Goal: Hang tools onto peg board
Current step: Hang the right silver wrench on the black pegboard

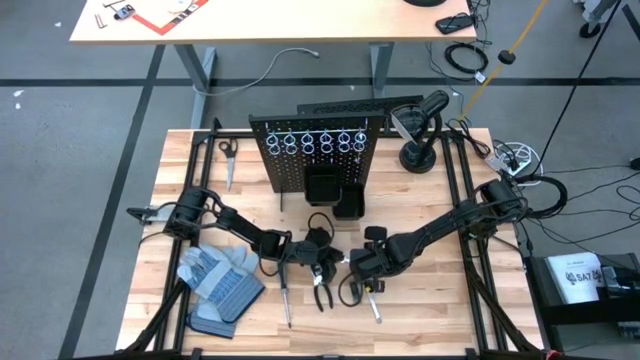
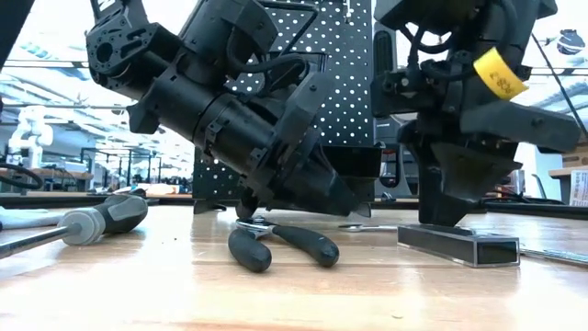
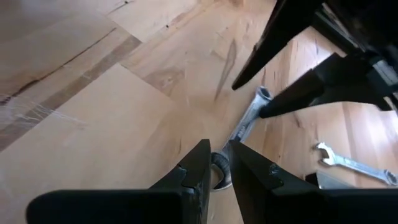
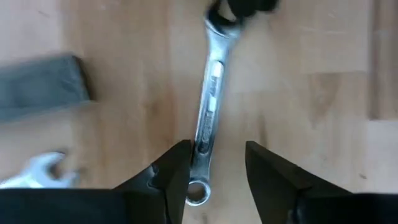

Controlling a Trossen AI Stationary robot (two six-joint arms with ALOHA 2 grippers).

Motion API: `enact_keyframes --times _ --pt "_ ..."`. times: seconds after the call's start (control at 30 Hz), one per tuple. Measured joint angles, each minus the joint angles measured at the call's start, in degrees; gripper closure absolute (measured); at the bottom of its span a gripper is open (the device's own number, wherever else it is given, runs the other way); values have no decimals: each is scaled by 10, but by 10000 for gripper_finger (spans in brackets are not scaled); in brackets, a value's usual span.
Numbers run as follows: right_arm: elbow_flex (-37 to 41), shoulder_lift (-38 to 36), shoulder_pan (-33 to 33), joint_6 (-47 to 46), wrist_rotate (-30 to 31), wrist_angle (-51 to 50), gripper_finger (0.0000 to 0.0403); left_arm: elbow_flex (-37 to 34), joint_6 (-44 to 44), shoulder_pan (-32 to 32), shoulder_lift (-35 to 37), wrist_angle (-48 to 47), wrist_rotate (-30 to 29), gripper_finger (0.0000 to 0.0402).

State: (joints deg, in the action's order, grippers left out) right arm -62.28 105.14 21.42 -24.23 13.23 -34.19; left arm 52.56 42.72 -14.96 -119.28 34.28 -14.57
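Observation:
A silver wrench (image 4: 210, 106) lies on the wooden table in front of the upright black peg board (image 1: 320, 150). My left gripper (image 3: 219, 149) comes from the table's left, slanting down, and is shut on one end of the wrench. My right gripper (image 4: 217, 149) points steeply down over the wrench's ring end (image 4: 196, 193). It is open, with a finger on either side of the shaft. The shaft runs close beside one finger (image 4: 177, 171), and I cannot tell whether they touch. Pliers (image 2: 285, 244), a screwdriver (image 2: 92, 221) and a grey metal piece (image 2: 459, 244) lie on the table nearby. My left gripper pinches the wrench's end (image 3: 219, 174) opposite the ring between its two fingers. The fingers slant down from the table's left and lie roughly in line with the shaft. The shaft runs away from them along the tabletop toward my right gripper.
A second wrench (image 3: 354, 163) lies beside the grey piece. Grey-and-blue gloves (image 1: 220, 280) sit at the near left and scissors (image 1: 228, 155) at the far left. A row of silver rings (image 1: 315, 140) and black bins (image 1: 335, 195) hang on the board.

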Motion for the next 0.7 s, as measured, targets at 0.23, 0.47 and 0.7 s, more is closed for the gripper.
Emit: enact_keyframes --times 0.23,0.47,0.7 --pt "0 0 -18 26 2 -13 279 0 16 0 -1 25 11 336" --pt "1 0 -27 88 2 -4 311 -1 5 -1 -3 62 58 336" --pt "1 0 -29 160 -32 35 321 -2 -42 -4 -5 81 79 336"
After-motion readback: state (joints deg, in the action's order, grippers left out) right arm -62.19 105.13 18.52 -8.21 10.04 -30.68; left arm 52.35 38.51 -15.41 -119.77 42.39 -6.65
